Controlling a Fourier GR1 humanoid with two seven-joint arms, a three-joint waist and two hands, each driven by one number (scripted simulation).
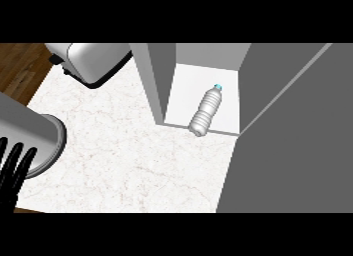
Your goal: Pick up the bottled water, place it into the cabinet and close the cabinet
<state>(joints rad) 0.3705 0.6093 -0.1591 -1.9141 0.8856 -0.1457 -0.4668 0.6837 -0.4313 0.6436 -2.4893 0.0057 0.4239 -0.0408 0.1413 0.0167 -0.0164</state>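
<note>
The bottled water lies on its side inside the cabinet, cap toward the back and base at the front lip, so placing looks done and closing is the step in hand. The left hand rests at the lower left, fingers straight and holding nothing; the right hand is out of view. Next, a hand must reach the grey door and swing it shut past the bottle's base.

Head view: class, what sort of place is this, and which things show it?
Most likely a kitchen: a pale marbled counter, a toaster-like appliance at its far left, and an open cabinet with bottled water lying inside.
</note>
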